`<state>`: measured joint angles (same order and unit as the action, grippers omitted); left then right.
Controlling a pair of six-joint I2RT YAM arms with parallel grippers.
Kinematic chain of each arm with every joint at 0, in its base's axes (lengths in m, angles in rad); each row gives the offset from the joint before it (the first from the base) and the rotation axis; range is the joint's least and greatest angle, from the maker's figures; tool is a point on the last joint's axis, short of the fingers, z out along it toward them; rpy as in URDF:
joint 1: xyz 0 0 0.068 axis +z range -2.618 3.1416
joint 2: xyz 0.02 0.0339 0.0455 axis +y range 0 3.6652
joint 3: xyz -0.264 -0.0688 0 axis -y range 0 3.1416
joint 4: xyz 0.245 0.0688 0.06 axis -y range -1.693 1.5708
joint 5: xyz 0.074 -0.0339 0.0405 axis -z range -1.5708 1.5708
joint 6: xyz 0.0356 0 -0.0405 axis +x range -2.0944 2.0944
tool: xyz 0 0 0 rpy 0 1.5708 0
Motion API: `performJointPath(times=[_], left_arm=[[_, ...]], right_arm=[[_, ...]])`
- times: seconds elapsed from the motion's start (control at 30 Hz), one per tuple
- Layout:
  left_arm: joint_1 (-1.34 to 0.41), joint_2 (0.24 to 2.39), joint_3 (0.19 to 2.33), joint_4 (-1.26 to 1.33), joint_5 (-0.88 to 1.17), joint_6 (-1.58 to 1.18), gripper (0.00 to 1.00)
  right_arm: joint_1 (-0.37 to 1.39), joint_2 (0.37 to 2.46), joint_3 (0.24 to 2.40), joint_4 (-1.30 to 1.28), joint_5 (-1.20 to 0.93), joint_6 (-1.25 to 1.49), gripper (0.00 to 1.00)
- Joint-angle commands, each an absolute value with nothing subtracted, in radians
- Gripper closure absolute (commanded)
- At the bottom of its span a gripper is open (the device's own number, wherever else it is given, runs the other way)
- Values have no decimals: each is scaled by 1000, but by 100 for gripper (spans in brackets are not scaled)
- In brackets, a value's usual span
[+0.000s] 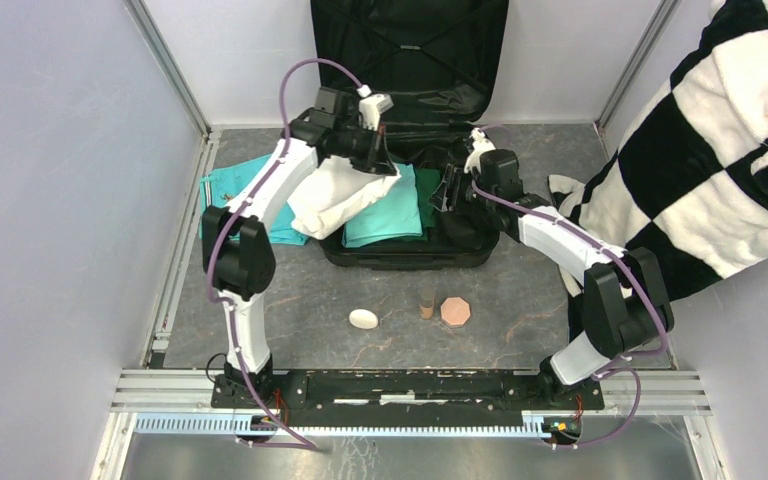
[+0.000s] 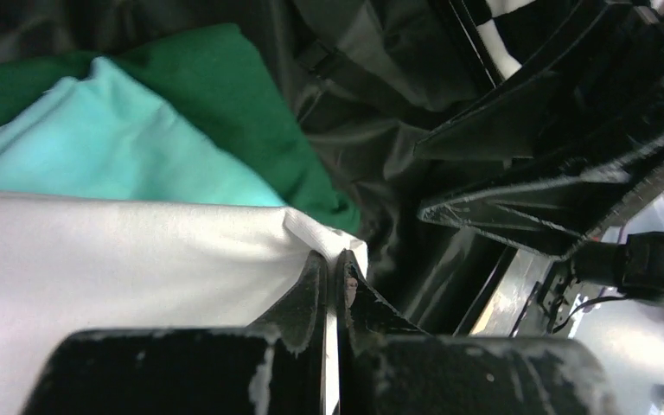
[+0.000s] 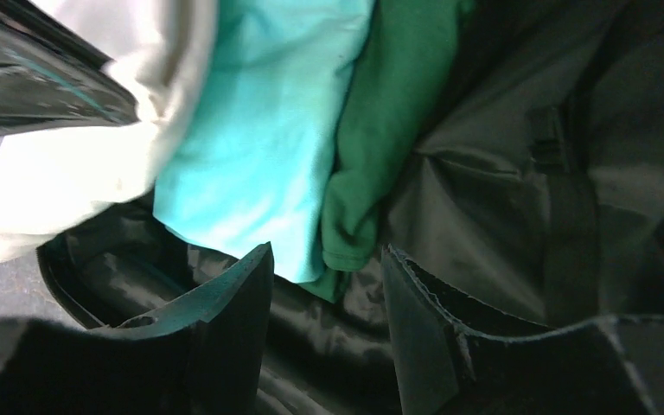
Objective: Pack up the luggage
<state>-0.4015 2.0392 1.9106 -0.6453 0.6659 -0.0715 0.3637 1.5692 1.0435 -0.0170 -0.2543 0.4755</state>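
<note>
Black hard-shell luggage lies open at the far middle of the grey stone-patterned table. Its fabric-lined lid stands upright against the back wall.

3 textiles are in or above the left part of the lower shell:
- a bulky white cloth that hangs from the left gripper, partly over the shell's left rim
- a folded turquoise garment just beside it
- a folded dark green garment touching the turquoise one on its right

The right part of the shell shows only black lining and a strap.

The left gripper is clenched on a corner of the white cloth. The left wrist view shows both fingertips pressed together with the white fabric pinched between them, and the turquoise and green layers behind.

The right gripper hovers over the lined right side of the shell. Its jaws are parted and grasp nothing (its own camera shows open space between them, above the lining). The near edges of the turquoise and green garments are in view beyond.

A crumpled teal garment lies on the table outside the shell, to its left.

3 small items rest in front of the luggage, well apart from it:
- a white oval object
- a short brown cylinder
- a pink octagonal disc

A black-and-white checkered fabric fills the right edge of the overhead view.
</note>
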Motion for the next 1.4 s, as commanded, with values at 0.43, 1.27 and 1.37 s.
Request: performJointPath(times=[0.43,1.27,1.37], left_arm=[[-532,2303,2160,-404,734,-317,98],[-291,2062,1973,-536,666,-104,1],[-262,2010,1899,-537,598,-33,2]], right_arm=[[331,1514,859,243,-443,680,24],[399,1732,992,237,-235,818,31],[404,1738,1016,171,-174,773,35]])
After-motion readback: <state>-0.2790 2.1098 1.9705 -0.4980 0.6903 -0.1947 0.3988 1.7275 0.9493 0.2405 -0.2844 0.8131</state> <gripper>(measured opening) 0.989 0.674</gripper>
